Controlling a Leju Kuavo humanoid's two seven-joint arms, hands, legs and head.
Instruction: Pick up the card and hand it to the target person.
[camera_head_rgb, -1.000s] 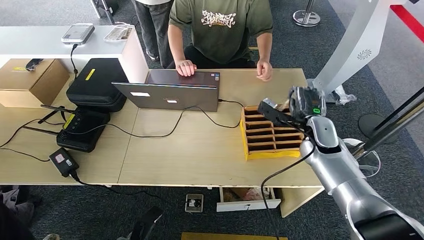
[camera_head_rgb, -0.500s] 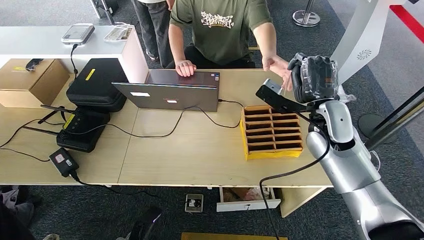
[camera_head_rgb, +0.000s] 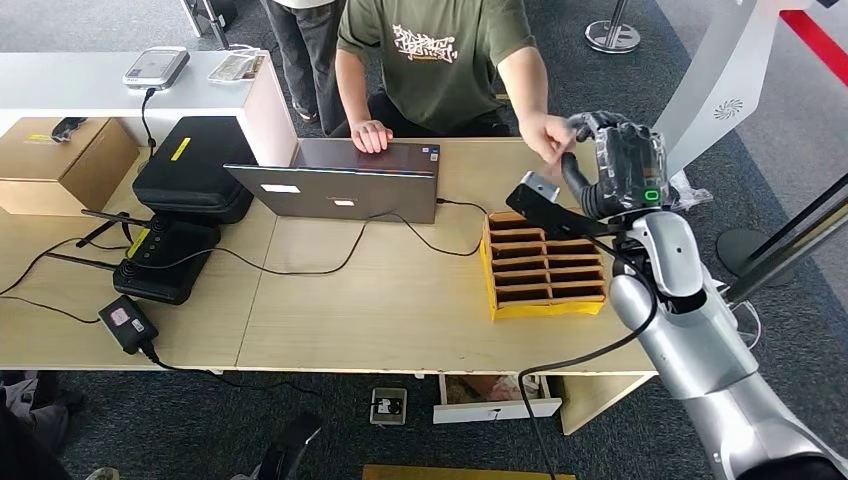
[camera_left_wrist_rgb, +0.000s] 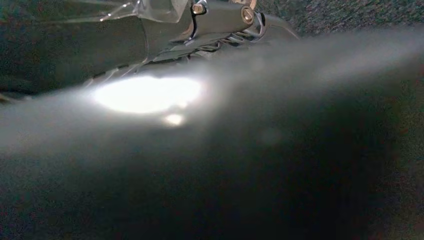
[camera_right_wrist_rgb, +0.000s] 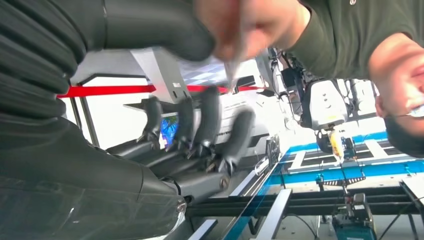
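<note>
Head view: a yellow-rimmed cardboard tray (camera_head_rgb: 541, 265) is lying on the wooden surface (camera_head_rgb: 380, 300) at its right side; it is divided into two columns of slots, and the contents of the slots cannot be made out. The right hand (camera_head_rgb: 615, 170) is being held raised above and behind the tray, next to the person's hand (camera_head_rgb: 548, 135), which is being reached toward it by one person in a green shirt (camera_head_rgb: 440, 55) seated behind the surface. The card is too small to be told apart here. One open laptop (camera_head_rgb: 345, 185) is standing left of the tray, with a black cable trailing between them. One black case (camera_head_rgb: 190, 165), one black radio unit (camera_head_rgb: 160, 260) and one cardboard box (camera_head_rgb: 60, 160) are lying at the left.

Left wrist view: the picture is blurred and dark, with one bright glare patch; the state of the left fingers cannot be told.

Right wrist view: a thin pale card (camera_right_wrist_rgb: 234, 70) is being pinched by the person's fingertips just beside the grey thumb (camera_right_wrist_rgb: 150, 30). The dark fingers (camera_right_wrist_rgb: 210, 120) are being held apart from the thumb, curled loosely; whether the card is being grasped by them cannot be told.
</note>
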